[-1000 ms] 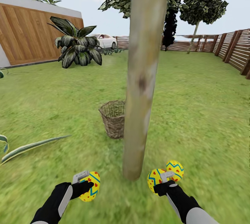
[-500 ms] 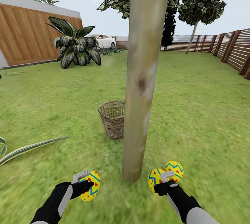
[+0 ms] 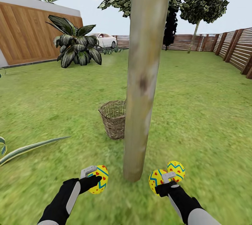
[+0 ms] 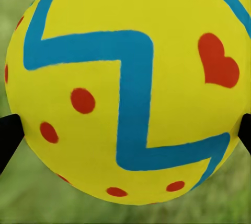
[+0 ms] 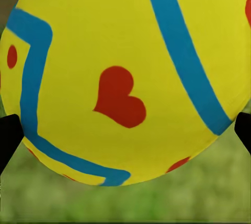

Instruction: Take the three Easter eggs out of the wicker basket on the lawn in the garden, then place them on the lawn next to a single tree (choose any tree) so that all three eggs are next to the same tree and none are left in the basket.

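Observation:
A pale tree trunk rises from the lawn straight ahead of me. The brown wicker basket stands just behind it, partly hidden by the trunk; its inside is partly visible. My left gripper is shut on a yellow Easter egg, low and left of the trunk's base. That egg sits between dark fingertips. My right gripper is shut on a second egg right of the base, seen close as the egg. A third egg lies just beyond it.
Long striped agave leaves reach in at the lower left. A big leafy plant and a wooden wall stand at the far left. A slat fence runs along the right. Wide grass spreads on both sides of the trunk.
My left gripper has carried its egg to the right, closer to the trunk's base. The right gripper, its egg and the third egg have stayed put.

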